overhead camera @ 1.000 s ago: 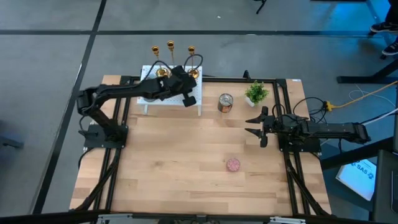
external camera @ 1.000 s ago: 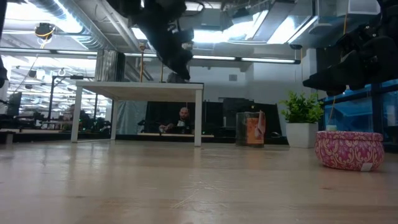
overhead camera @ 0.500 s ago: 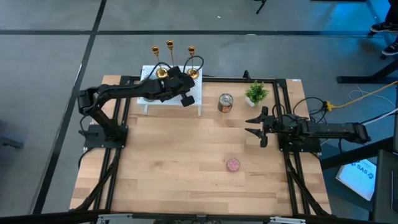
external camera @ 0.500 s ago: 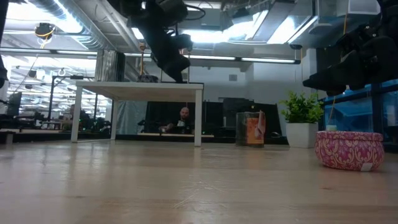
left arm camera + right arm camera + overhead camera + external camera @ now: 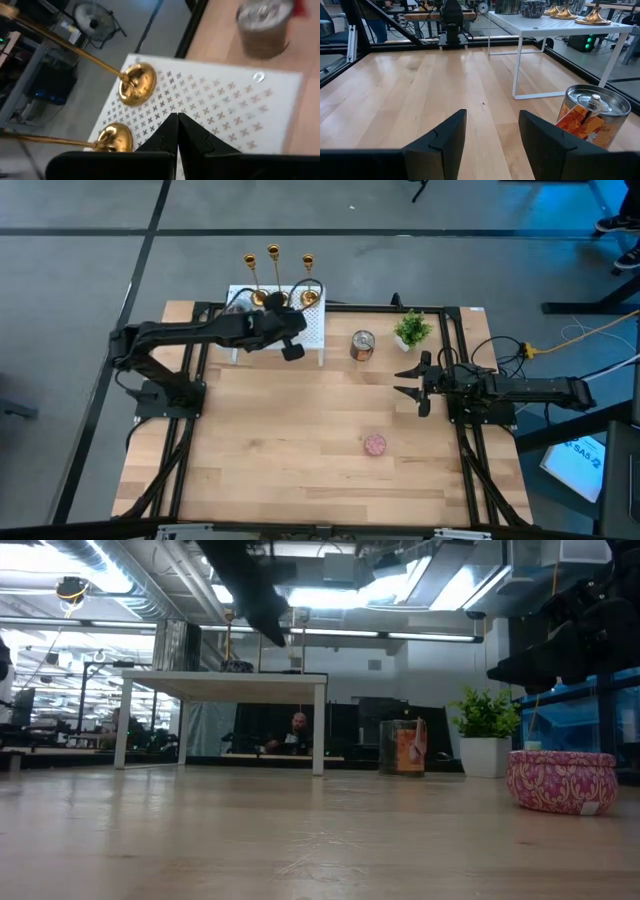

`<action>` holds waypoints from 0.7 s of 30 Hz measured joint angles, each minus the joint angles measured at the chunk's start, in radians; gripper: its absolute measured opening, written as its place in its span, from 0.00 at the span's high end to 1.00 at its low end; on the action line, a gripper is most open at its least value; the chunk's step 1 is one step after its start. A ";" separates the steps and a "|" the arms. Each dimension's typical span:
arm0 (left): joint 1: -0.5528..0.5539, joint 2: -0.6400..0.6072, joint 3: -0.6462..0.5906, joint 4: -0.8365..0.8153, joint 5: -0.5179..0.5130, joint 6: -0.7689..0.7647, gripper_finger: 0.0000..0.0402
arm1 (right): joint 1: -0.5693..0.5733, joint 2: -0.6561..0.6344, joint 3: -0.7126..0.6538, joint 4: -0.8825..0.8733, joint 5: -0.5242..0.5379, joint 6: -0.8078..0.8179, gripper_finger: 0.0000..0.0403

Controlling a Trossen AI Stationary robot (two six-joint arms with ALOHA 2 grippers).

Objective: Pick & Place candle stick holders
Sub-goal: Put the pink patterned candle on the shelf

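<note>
Three gold candle stick holders (image 5: 309, 298) stand upright by their round bases on the far part of a white perforated shelf (image 5: 312, 332). The left wrist view shows two of the bases (image 5: 137, 85). My left gripper (image 5: 293, 322) hovers shut above the shelf top, just near of the bases and clear of them, with nothing between its fingers (image 5: 177, 127). In the low view it hangs above the shelf (image 5: 276, 632). My right gripper (image 5: 410, 380) waits open at the table's right side, holding nothing (image 5: 492, 135).
A copper-and-silver tin (image 5: 362, 345) stands right of the shelf, close in front of my right gripper (image 5: 592, 117). A small potted plant (image 5: 412, 330) sits at the far right. A pink patterned tin (image 5: 375, 445) lies on the near middle of the wooden table (image 5: 280, 450).
My left gripper has risen and drawn back from the candle stick holders toward the table's left and near side, staying shut. The candle stick holders have kept their places on the shelf.
</note>
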 joint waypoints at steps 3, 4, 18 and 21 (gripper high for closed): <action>-0.029 -0.032 -0.007 0.008 0.088 -0.014 1.00 | 0.000 0.000 0.000 0.000 0.000 0.000 0.54; -0.041 -0.036 -0.009 0.006 0.141 -0.012 1.00 | 0.000 0.000 0.000 0.000 0.000 0.000 0.54; -0.310 0.078 -0.012 0.146 0.323 0.023 0.99 | 0.000 0.000 0.000 0.000 0.000 0.000 0.54; -0.375 0.090 -0.022 0.142 0.284 -0.002 1.00 | 0.000 0.000 0.000 0.000 0.000 0.000 0.54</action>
